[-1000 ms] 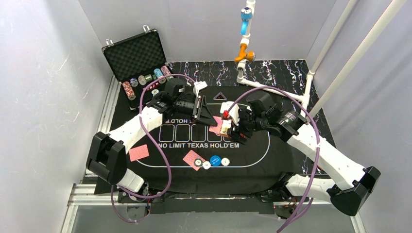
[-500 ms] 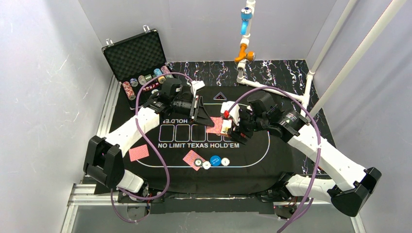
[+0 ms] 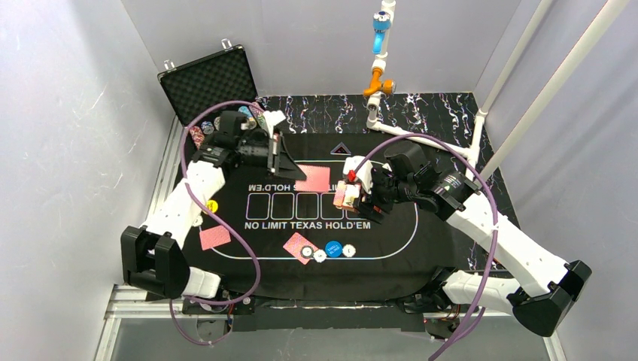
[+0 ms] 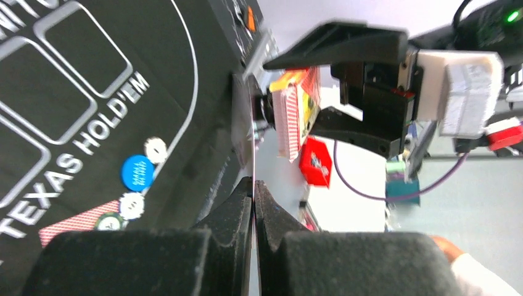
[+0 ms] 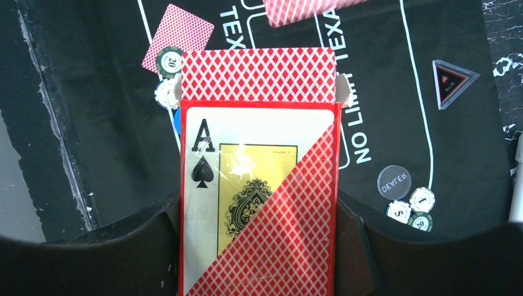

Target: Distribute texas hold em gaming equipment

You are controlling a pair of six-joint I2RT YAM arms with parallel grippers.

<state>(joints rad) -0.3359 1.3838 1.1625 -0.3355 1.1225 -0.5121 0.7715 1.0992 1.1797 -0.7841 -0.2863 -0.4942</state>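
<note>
Red-backed card [image 3: 314, 178] pinched tight in the left gripper [image 4: 253, 188] at twelve o'clock; right gripper [image 3: 365, 197] grasps the deck [image 5: 259, 160] at centre. Dealt cards [image 3: 214, 237] lie at six and seven; chips [image 3: 198, 137] at eleven look undealt, so it's early going.

In the right wrist view the deck box [image 5: 259, 203] runs off the bottom edge and hides the right hand's [image 5: 259, 237] inner faces. The left wrist view shows the card [image 4: 253, 154] edge-on only, so its face is unreadable. From above, the left arm [image 3: 188, 197] covers most chips [image 3: 197, 136] in the case [image 3: 207, 83].
</note>
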